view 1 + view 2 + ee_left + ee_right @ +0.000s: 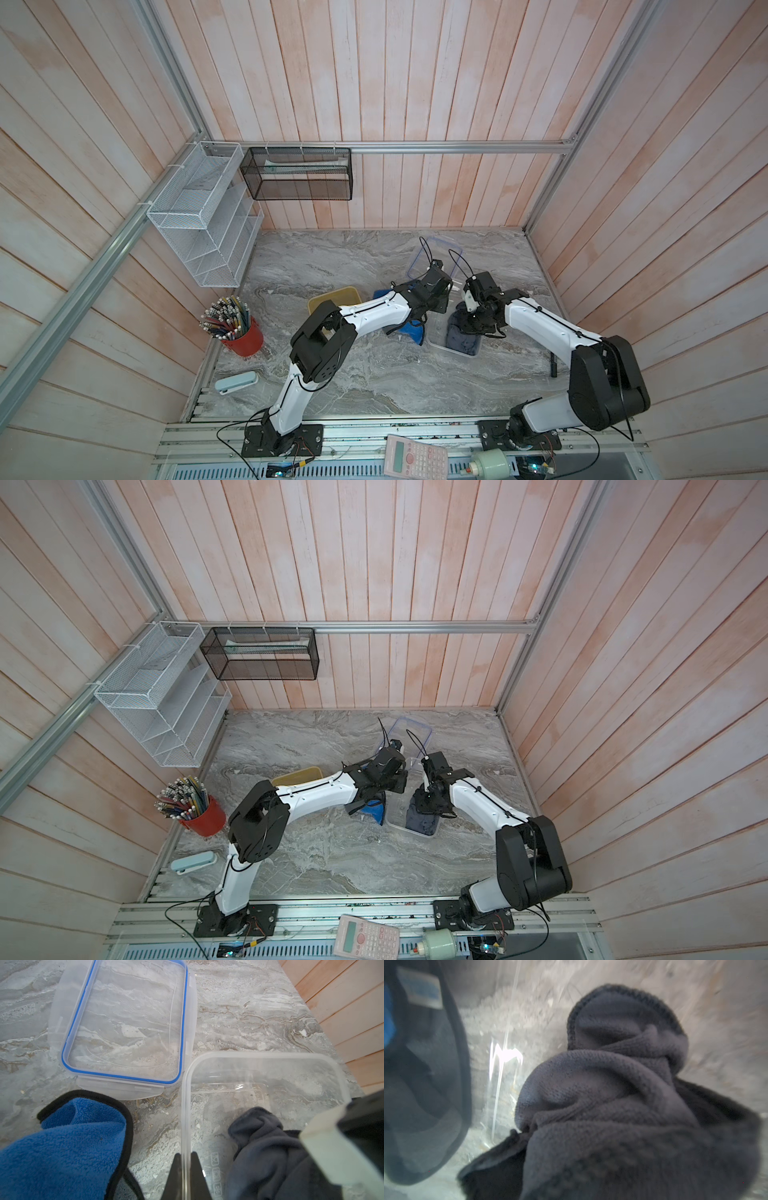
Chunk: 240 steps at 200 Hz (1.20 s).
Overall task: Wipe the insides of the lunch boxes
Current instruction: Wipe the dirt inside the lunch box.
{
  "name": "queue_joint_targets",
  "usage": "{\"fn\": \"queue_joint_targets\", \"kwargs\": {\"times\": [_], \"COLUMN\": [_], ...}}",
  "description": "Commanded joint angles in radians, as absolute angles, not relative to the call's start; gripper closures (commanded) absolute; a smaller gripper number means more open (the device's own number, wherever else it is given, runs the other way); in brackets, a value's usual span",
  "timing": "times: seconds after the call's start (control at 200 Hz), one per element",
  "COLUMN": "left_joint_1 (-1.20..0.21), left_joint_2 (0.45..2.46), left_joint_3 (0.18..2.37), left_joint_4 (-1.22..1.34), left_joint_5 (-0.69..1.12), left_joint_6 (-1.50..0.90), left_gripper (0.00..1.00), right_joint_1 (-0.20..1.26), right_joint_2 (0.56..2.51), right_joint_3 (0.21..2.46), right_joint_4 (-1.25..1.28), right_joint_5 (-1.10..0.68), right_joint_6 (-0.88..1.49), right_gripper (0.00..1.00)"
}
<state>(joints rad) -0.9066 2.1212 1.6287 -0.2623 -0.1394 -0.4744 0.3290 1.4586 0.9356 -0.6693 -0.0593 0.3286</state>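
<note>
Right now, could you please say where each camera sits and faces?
Top views: high overhead, looking down and forward at the table; both arms show whole.
Left wrist: looks past the left gripper, clamped on the clear box's wall.
Right wrist: close on the grey cloth inside that box; own fingers hidden.
Shared: both wrist views show that cloth.

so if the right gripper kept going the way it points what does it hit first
The right gripper points down into the clear box, so first the grey cloth bunched at its tips, then likely the box floor under it; the gap between is unclear.
</note>
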Motion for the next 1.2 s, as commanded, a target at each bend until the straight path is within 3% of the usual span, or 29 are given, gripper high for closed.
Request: {"fn": "queue_joint_targets", "kwargs": {"times": [0.0,0.47,0.81,1.195], "left_joint_1": [-0.91,-0.946,-0.945,-0.888], "left_joint_2": [2.121,2.122,2.117,2.123], "left_joint_3": [1.621,1.588,1.591,1.604], "left_joint_4": [-0.245,-0.276,-0.284,-0.238], "left_joint_5": [-0.164,-0.158,-0.177,-0.143], "left_joint_6": [-0.459,-0.484,-0.477,-0.529], "left_gripper": [1.0,1.0,1.0,1.0], "right_joint_1": [0.289,0.189,0.181,0.366], "right_joint_2": [1.463,1.548,1.513,1.398], "right_joint_3": [0.992,1.039,0.954,0.814], "right_joint_4": [-0.701,-0.591,-0.578,-0.555], "right_joint_5": [0.069,0.178,0.126,-0.009], "right_joint_6": [0.302,0.21,0.225,0.399], "right_gripper": [1.0,1.0,1.0,1.0]}}
